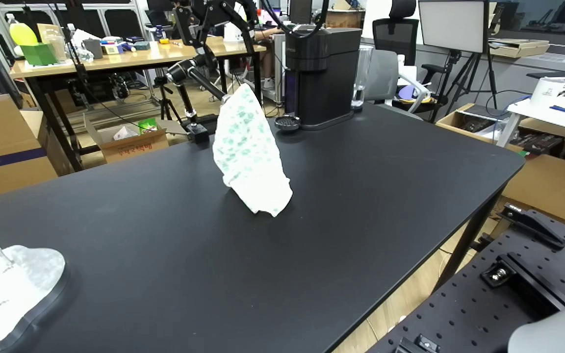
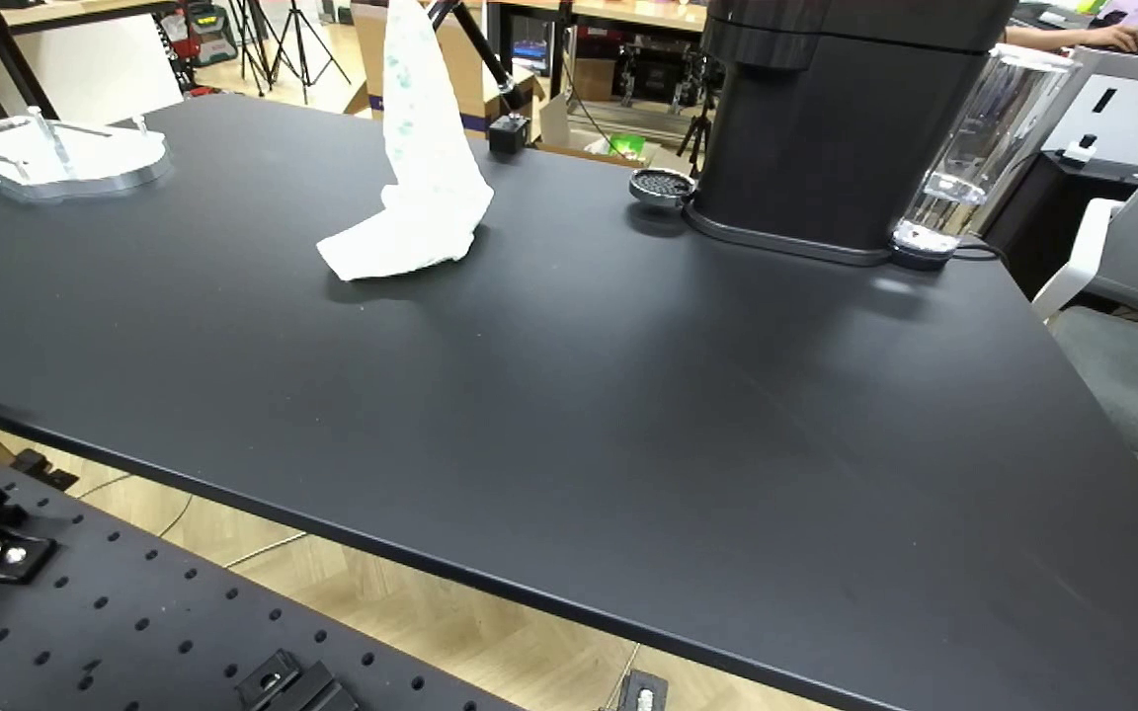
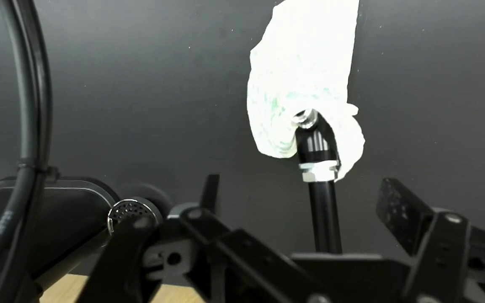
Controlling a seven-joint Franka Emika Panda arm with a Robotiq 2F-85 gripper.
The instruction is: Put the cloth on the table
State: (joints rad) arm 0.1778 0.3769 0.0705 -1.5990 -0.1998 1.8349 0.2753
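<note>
A white cloth with green spots (image 1: 250, 152) hangs over the end of a black jointed stand arm (image 1: 206, 84). It also shows in an exterior view (image 2: 423, 148), where its lower end rests on the black table (image 2: 628, 395). In the wrist view the cloth (image 3: 310, 59) is draped around the tip of the stand's rod (image 3: 326, 210). My gripper (image 1: 223, 45) is above and behind the cloth; in the wrist view the gripper (image 3: 303, 195) has its fingers wide apart with nothing held. The rod appears between the fingers, below them. The gripper is out of view in an exterior view.
A black coffee machine (image 1: 324, 73) with a clear water tank (image 2: 964, 158) and a round drip tray (image 2: 663, 186) stands beside the cloth at the table's far edge. A white pegged rack (image 1: 32, 279) stands on the table. The stand's clamp (image 2: 508, 133) sits at the edge.
</note>
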